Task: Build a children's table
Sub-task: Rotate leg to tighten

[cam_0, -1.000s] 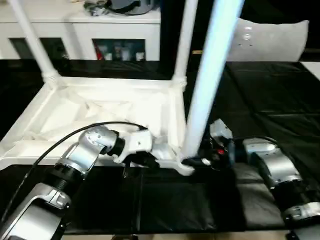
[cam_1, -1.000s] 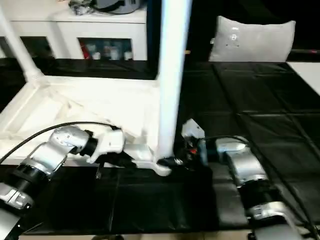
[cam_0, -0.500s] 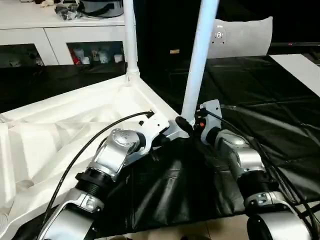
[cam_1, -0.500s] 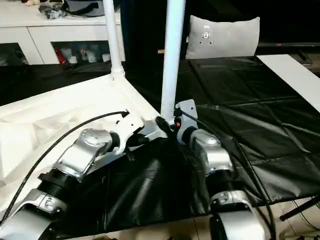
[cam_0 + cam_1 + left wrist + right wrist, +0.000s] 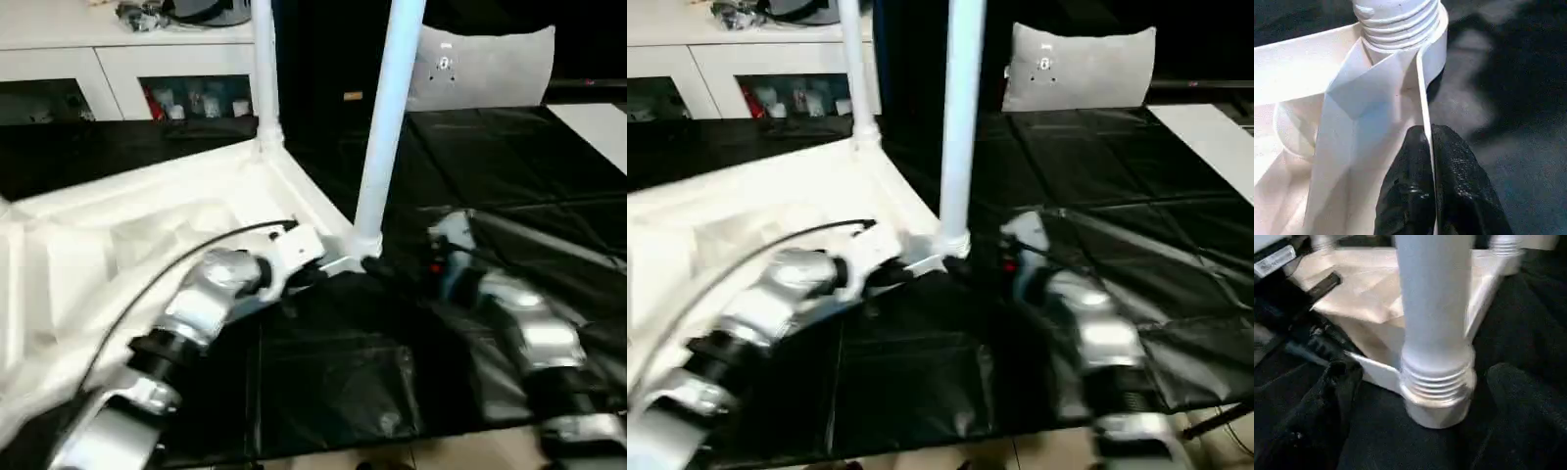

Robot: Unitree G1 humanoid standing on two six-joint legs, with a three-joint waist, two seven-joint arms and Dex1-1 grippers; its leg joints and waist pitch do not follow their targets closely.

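The children's table lies upside down, its white ribbed top (image 5: 147, 225) spreading across the left. Two white legs stand upright in corner sockets, a far one (image 5: 265, 69) and a near one (image 5: 387, 117). My left gripper (image 5: 315, 276) is shut on the top's thin rim wall (image 5: 1422, 88) just beside the near leg's socket, with a black finger (image 5: 1405, 196) on each side of the wall. My right gripper (image 5: 1420, 377) is open around the near leg's threaded base (image 5: 1436, 382). Its fingers (image 5: 1317, 421) stand clear of the base on both sides.
Black cloth (image 5: 333, 372) covers the work surface, wrinkled near the front edge. A white cabinet with glass doors (image 5: 147, 69) runs along the back left. A grey cushion (image 5: 480, 64) stands at the back right, and a white board (image 5: 598, 122) lies at the far right.
My right gripper's fingers have spread apart and let go of the near leg's base, and the right arm has drawn back a little. The left gripper keeps its hold. The head view has shifted.
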